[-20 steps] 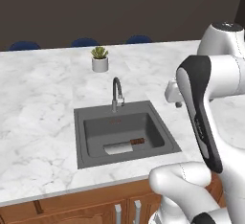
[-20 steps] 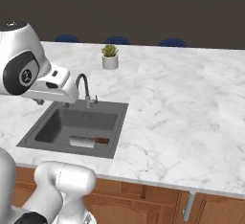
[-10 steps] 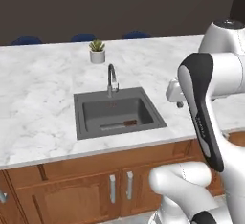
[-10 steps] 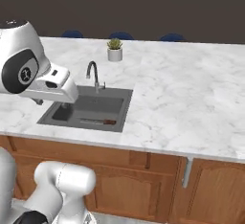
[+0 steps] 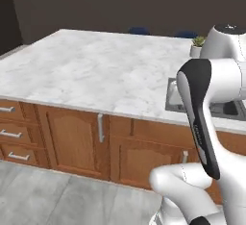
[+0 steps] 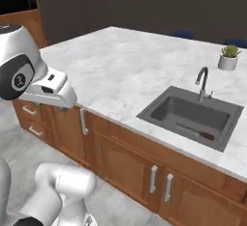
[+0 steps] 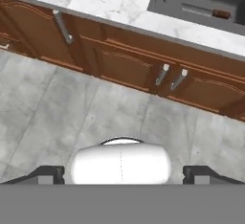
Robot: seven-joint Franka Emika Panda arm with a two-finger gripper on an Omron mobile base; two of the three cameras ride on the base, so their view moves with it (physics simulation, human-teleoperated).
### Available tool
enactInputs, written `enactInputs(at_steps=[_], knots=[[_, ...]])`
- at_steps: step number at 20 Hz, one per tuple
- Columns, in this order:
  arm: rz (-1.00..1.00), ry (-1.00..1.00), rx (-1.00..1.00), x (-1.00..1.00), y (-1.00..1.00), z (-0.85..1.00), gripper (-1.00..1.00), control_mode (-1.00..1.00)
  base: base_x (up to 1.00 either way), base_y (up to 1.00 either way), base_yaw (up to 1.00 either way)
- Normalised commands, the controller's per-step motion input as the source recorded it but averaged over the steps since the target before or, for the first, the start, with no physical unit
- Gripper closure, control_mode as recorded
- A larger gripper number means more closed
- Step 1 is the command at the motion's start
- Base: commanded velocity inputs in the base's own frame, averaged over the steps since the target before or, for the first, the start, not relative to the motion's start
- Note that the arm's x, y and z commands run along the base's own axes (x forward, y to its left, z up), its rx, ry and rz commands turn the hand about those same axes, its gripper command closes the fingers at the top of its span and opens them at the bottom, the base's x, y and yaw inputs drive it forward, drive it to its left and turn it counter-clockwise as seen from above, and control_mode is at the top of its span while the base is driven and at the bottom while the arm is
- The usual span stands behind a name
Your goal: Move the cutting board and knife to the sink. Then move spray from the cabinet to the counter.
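One knife (image 6: 195, 132) lies in the sink (image 6: 159, 105); the tool's (image 7: 123, 173) fingers stand apart.

A white marble counter (image 5: 96, 70) stretches across, above brown wooden cabinet doors (image 5: 77, 144) and drawers (image 5: 14, 140) at the left. At the far right stand a small potted plant (image 5: 196, 46) (partly hidden by the arm (image 5: 202, 108)) and a sink's (image 5: 175, 94) left edge.
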Motion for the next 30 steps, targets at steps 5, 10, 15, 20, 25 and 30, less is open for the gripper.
enactInputs(at_steps=[5,10,15,20,25,30], knots=[[0.00,0.00,0.00,0.00,0.00,0.00,-1.00,1.00,-0.15,0.02,1.00],[0.00,0.00,0.00,0.00,0.00,0.00,-1.00,1.00,0.08,0.00,0.99],[0.00,0.00,0.00,0.00,0.00,0.00,-1.00,1.00,0.67,-0.13,0.85],[0.00,0.00,0.00,0.00,0.00,0.00,-1.00,1.00,1.00,-0.47,0.23],[0.00,0.00,0.00,0.00,0.00,0.00,-1.00,1.00,1.00,-0.36,0.04],[0.00,0.00,0.00,0.00,0.00,0.00,-1.00,1.00,1.00,0.38,0.12]])
